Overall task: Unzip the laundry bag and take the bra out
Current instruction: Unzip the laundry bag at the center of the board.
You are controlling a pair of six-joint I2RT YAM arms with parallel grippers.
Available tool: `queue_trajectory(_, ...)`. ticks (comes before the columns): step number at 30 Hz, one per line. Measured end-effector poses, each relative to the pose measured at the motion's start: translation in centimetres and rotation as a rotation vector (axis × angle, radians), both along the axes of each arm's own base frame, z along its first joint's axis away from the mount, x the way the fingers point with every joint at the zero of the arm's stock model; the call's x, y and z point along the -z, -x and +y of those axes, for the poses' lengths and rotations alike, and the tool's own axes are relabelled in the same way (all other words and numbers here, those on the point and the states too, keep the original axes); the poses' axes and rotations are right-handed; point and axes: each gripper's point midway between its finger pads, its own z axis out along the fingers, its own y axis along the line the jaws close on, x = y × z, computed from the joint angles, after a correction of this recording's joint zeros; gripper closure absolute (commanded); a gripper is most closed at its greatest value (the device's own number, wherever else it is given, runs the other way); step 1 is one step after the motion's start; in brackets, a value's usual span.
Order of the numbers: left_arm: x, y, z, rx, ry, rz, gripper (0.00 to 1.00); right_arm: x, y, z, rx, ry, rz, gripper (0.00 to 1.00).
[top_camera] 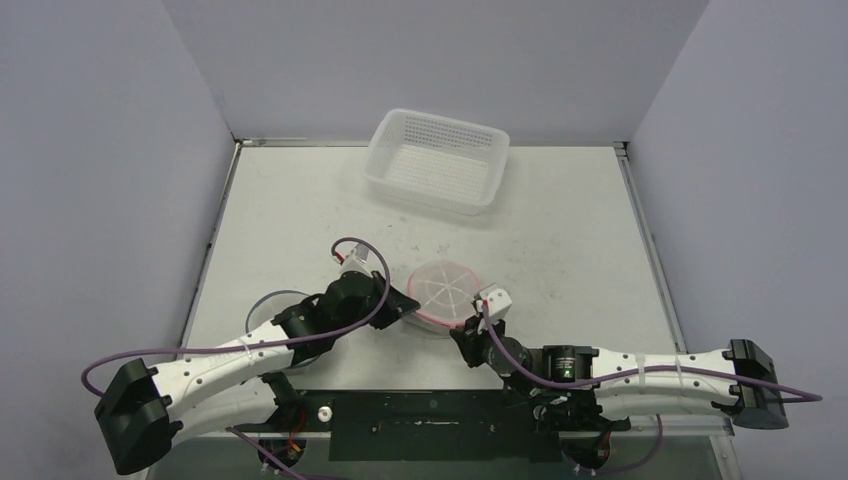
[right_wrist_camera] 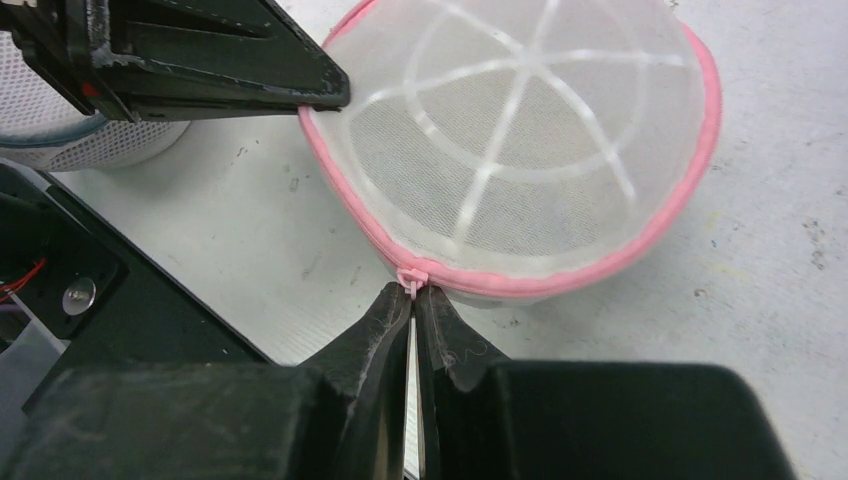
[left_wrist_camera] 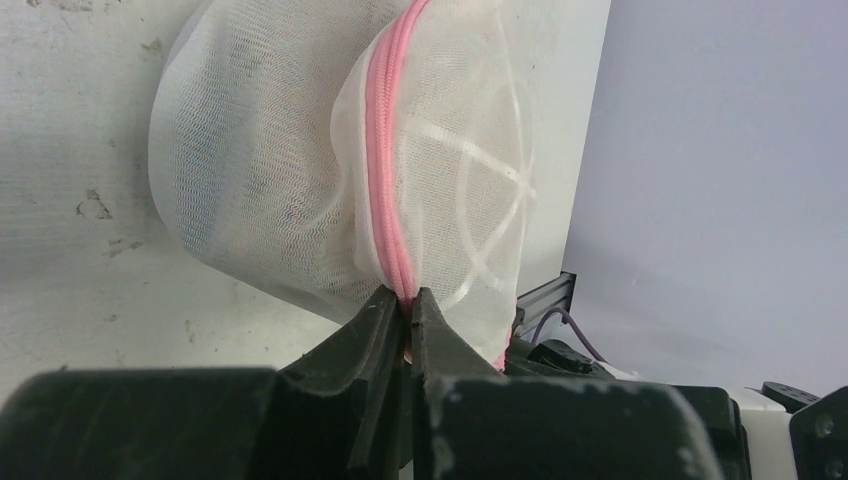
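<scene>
Two grippers pinch the round mesh laundry bag point(top_camera: 447, 292), which lies on the table's near middle. We see the left gripper point(left_wrist_camera: 405, 300) pressed shut on the pink zipper point(left_wrist_camera: 385, 150) at the bag's left edge, and the right gripper point(right_wrist_camera: 413, 292) nipping the zipper pull point(right_wrist_camera: 413, 274) at its near edge. A white perforated basket point(top_camera: 430, 195) stands well apart at the far side of the scuffed white table point(top_camera: 300, 220), with grey walls point(top_camera: 100, 150) around

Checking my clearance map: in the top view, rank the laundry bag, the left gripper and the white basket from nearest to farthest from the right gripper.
From the right gripper:
1. Laundry bag: touching, just ahead of its fingertips.
2. Left gripper: across the bag, at its left edge.
3. White basket: far back, well beyond the bag.
</scene>
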Motion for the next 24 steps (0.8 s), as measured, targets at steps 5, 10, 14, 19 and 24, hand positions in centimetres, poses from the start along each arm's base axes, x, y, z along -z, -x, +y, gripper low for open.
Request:
queue_trajectory(5, -0.3, -0.4, 0.1, 0.017, 0.014, -0.012, 1.0, -0.4, -0.2, -1.2, 0.031, -0.004, -0.006, 0.95)
queue_trajectory(10, -0.9, -1.8, 0.6, 0.035, 0.029, -0.034, 0.94, -0.5, -0.3, -1.3, 0.035, -0.004, -0.009, 0.95)
queue_trajectory(14, -0.7, -3.3, 0.6, 0.063, -0.001, -0.032, 0.9, 0.0, -0.4, -0.6, 0.029, 0.006, -0.01, 0.95)
queue_trajectory(19, -0.9, -4.4, 0.0, 0.106, -0.029, -0.043, 0.6, 1.5, -0.2, 1.0, -0.001, 0.051, -0.003, 0.95)
queue_trajectory(24, -1.3, -3.7, 0.8, 0.115, -0.044, -0.05, 0.06, 1.4, -0.1, 2.6, -0.034, 0.048, -0.002, 0.95)
